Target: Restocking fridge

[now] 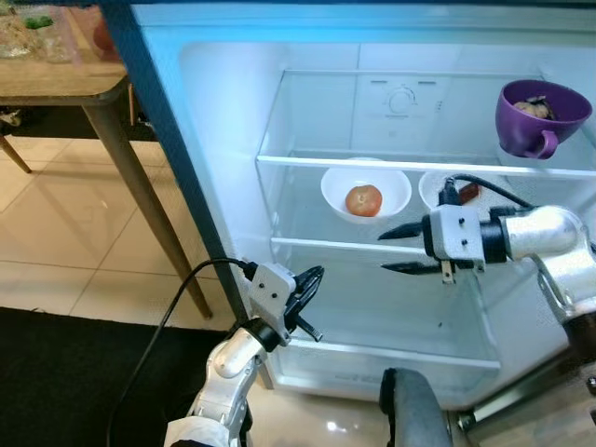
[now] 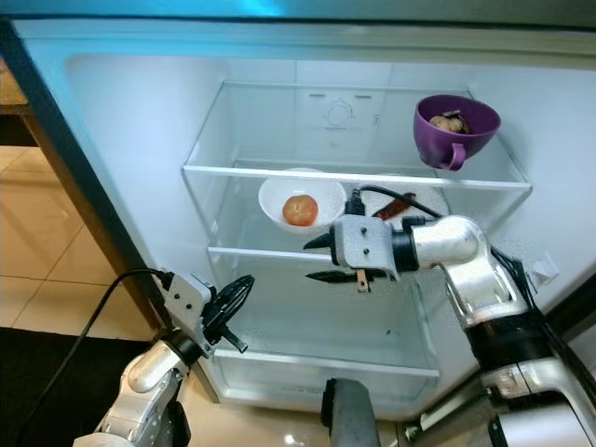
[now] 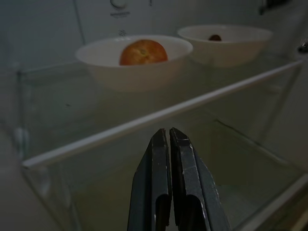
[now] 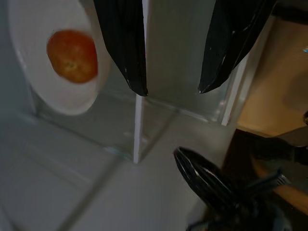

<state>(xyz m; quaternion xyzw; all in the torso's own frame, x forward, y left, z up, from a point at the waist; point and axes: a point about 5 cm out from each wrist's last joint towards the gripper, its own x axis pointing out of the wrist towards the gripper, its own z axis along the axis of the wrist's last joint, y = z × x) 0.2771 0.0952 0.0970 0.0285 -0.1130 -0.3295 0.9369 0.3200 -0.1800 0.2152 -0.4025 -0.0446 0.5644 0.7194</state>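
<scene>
While the fridge (image 1: 214,102) stands open, the right gripper (image 1: 399,250) hovers level with the front edge of the middle glass shelf (image 1: 326,246), its two black fingers spread apart and empty. Left gripper (image 1: 310,287) sits lower, at the fridge's left front edge, fingers pressed together on nothing.

Stock already in place:
- white bowl (image 1: 365,186) on the middle shelf, holding a round orange-red fruit (image 1: 363,199) (apple or tomato, cannot tell)
- second white bowl (image 3: 225,42) just beside it, something small and dark inside
- purple cup (image 1: 538,116) on the top shelf at right, with brownish contents

Handling, as judgement: the bowls look like glazed ceramic, so stiff, smooth, slippery at the rim and breakable against glass shelving. Best taken by pinching the rim wall, one finger inside and one outside, kept level so the fruit does not roll. The cup is likely light; its handle or rim offers a hold. The fruit is firm but will bruise under a hard squeeze.

View differences: the head views give the shelf layout, the cup and both arms. Left wrist view shows the pressed-together fingers (image 3: 183,178) plainly and both bowls past the shelf lip. Right wrist view shows the gap between its fingers (image 4: 126,43), the fruit bowl off to one side, and the left gripper's black tips beyond.
</scene>
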